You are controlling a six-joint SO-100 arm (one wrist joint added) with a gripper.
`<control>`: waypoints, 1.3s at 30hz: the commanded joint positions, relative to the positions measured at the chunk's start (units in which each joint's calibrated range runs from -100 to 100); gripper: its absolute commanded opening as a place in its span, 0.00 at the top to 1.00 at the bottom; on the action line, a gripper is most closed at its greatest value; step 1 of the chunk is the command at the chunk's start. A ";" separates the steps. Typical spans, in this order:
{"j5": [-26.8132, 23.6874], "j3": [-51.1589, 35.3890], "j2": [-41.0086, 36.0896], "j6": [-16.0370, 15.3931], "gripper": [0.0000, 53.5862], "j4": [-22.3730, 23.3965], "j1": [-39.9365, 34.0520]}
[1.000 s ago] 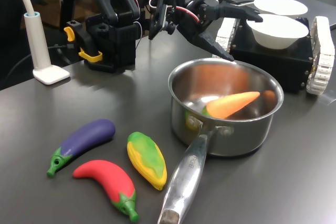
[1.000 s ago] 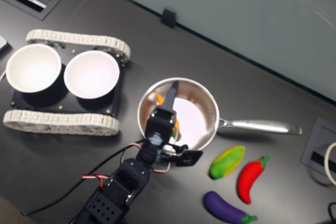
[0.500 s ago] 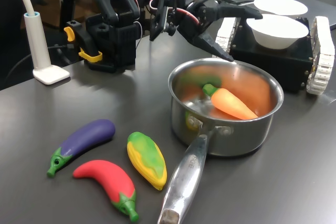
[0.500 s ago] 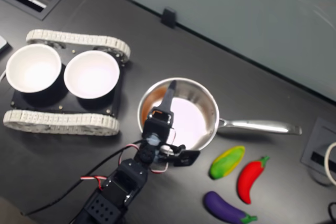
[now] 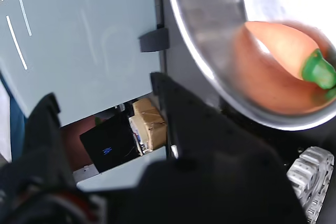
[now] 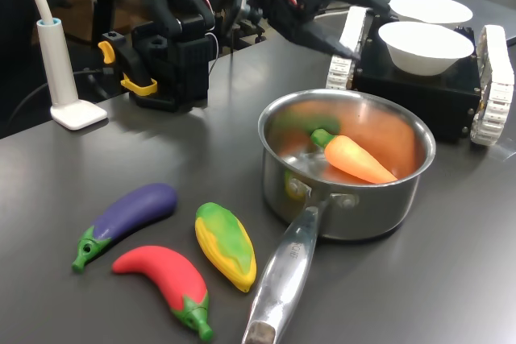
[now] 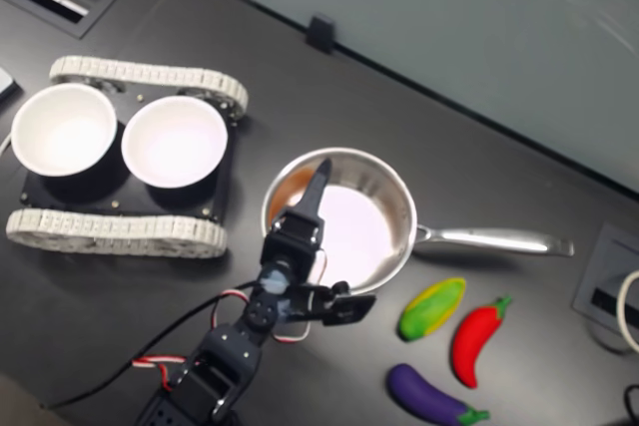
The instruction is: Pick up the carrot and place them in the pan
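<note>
One carrot (image 6: 353,158) inside pan (image 6: 407,196); claw (image 6: 355,20) empty, spread wide, above far rim.

One carrot (image 6: 353,157); one steel saucepan (image 6: 403,191); one purple eggplant toy (image 6: 125,215); one red chili toy (image 6: 165,278); one yellow-green corn toy (image 6: 225,244); two white bowls (image 6: 425,46); one tracked black base (image 6: 427,94); one robot arm (image 6: 234,6); one white lamp stand (image 6: 60,78).
</note>
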 commanded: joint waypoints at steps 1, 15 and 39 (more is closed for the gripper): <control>0.20 -1.02 -6.08 0.90 0.69 -0.35 -3.16; 0.10 -3.30 -13.59 0.90 0.91 5.11 -6.14; -1.47 -3.93 -23.20 0.90 1.00 15.86 -9.35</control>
